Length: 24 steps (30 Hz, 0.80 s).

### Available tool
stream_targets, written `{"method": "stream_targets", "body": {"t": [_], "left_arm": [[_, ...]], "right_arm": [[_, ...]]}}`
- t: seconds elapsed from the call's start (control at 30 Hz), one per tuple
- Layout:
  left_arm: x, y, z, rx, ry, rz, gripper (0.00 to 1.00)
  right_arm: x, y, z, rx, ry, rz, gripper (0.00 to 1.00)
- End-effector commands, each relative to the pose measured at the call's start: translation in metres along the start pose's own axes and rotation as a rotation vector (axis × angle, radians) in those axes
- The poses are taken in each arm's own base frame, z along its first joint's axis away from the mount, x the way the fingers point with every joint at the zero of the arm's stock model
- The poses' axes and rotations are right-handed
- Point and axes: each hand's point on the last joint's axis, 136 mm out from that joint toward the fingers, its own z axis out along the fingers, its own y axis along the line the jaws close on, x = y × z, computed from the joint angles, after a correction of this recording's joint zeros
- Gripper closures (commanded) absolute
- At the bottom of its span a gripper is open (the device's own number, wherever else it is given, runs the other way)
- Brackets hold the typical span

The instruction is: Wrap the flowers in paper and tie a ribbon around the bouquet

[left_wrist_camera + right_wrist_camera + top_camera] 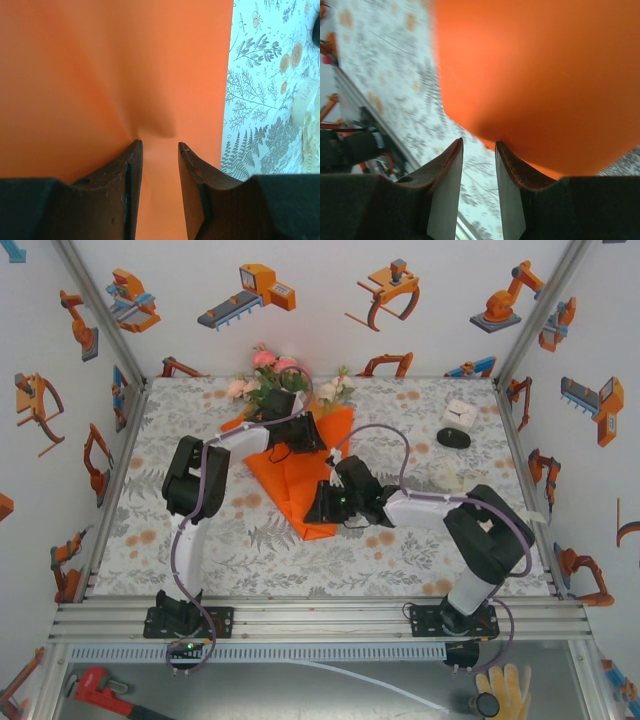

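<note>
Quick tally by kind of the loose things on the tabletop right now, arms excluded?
Flower bunch: 1
Orange paper sheet: 1
Cream ribbon: 1
Small white clock: 1
Black disc: 1
Total: 5

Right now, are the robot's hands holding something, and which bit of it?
Neither holds anything. The left gripper is part open above the paper near its right edge; the right gripper is part open over its curled bottom edge.
</note>
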Motion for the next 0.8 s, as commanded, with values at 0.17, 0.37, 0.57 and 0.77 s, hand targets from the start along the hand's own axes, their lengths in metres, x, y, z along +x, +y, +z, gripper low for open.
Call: {"method": "stream_targets", "body": {"t": [0.17, 0.37, 0.57, 0.77], "left_arm": [[-0.017, 0.001, -0.008, -0.006, -0.02, 0.047, 0.62], [-0.037, -0.024, -0.03, 0.038, -0.072, 0.074, 0.52], [-0.064, -0.059, -0.069, 0.096, -0.155, 0.114, 0.47], [-0.076, -0.083, -0.095, 0.145, -0.202, 0.135, 0.47]], "right_arm": [[0.042, -0.023, 0.006, 0.036, 0.088, 0.032, 0.66], [0.014, 0.007, -0.013, 0.003, 0.018, -0.016, 0.66], [-0.009, 0.034, -0.038, -0.039, -0.055, -0.045, 0.66], [-0.029, 0.05, -0.064, -0.07, -0.125, -0.06, 0.66]]}}
